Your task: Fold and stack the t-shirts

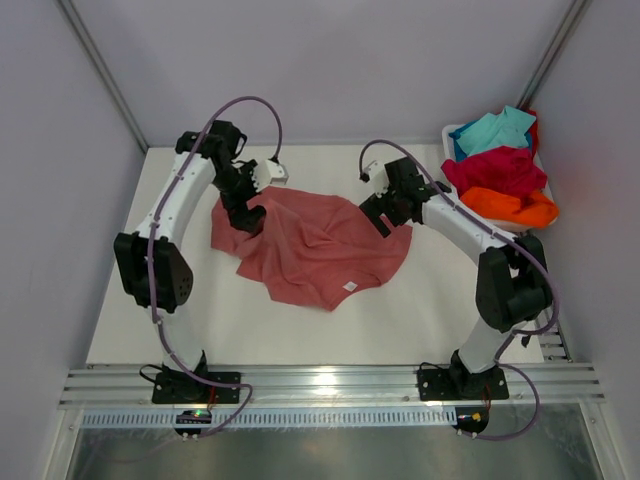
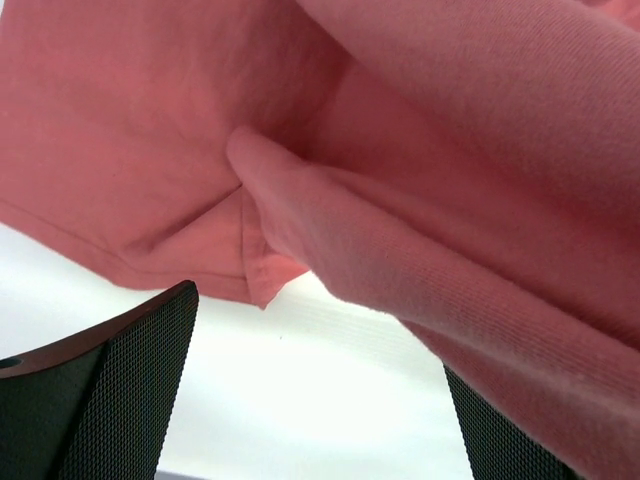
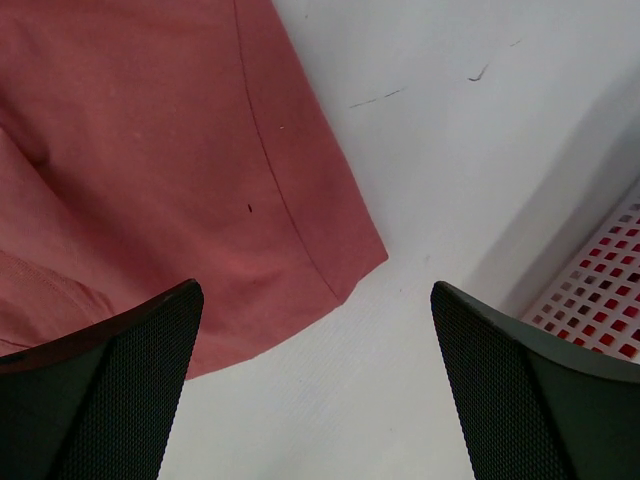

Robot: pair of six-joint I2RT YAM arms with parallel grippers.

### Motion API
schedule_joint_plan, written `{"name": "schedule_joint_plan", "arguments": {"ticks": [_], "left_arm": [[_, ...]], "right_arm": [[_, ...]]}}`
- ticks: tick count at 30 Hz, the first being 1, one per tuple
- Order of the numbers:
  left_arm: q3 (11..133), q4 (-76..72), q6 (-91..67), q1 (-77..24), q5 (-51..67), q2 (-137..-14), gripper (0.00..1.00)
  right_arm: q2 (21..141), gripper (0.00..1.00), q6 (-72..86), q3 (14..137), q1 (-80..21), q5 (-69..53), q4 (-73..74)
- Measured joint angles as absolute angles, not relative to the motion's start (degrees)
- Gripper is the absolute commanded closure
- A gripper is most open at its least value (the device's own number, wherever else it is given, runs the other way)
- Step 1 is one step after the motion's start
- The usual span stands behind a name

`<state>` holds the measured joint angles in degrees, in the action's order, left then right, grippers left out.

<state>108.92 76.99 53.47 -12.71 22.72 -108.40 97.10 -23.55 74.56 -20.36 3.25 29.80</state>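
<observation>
Dusty salmon-pink cloth t-shirt [image 1: 310, 245] lies crumpled and unfolded on the white table [image 1: 400, 320], roughly central between the two arms, with its small white label [image 1: 351, 287] showing close to the near edge. Left gripper [image 2: 318, 335] hangs over the shirt's far-left part, jaws wide apart, nothing clamped; a thick fold of the cloth runs just ahead of it. Right gripper [image 3: 315, 290] stands over the shirt's far-right hem corner, jaws likewise apart, holding nothing. Turquoise t-shirt [image 1: 495, 130], crimson t-shirt [image 1: 495, 170] and bright orange t-shirt [image 1: 510, 208] are heaped in the white perforated plastic tub [image 1: 455, 132] at the table's far-right corner, well apart from the pink shirt.
</observation>
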Motion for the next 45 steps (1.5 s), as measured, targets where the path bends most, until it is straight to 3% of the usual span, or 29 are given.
{"name": "schedule_joint_plan", "arguments": {"ticks": [26, 34, 39, 45], "left_arm": [[105.32, 76.99, 55.57, -17.61, -11.35, -101.86, 0.01], [107.74, 76.12, 55.75, -17.39, -5.82, -91.70, 0.01], [97.14, 69.01, 47.94, -17.39, -0.03, -82.94, 0.01], [86.83, 54.13, 36.34, -17.39, -2.17, -83.40, 0.01]], "right_arm": [[104.25, 0.01, -24.10, 70.87, -23.20, 20.58, 25.15], [104.27, 0.01, -24.21, 69.58, -23.20, 20.56, 24.40], [104.27, 0.01, -24.18, 69.52, -23.20, 19.70, 24.45], [104.27, 0.01, -24.18, 69.52, -23.42, 19.09, 24.47]]}}
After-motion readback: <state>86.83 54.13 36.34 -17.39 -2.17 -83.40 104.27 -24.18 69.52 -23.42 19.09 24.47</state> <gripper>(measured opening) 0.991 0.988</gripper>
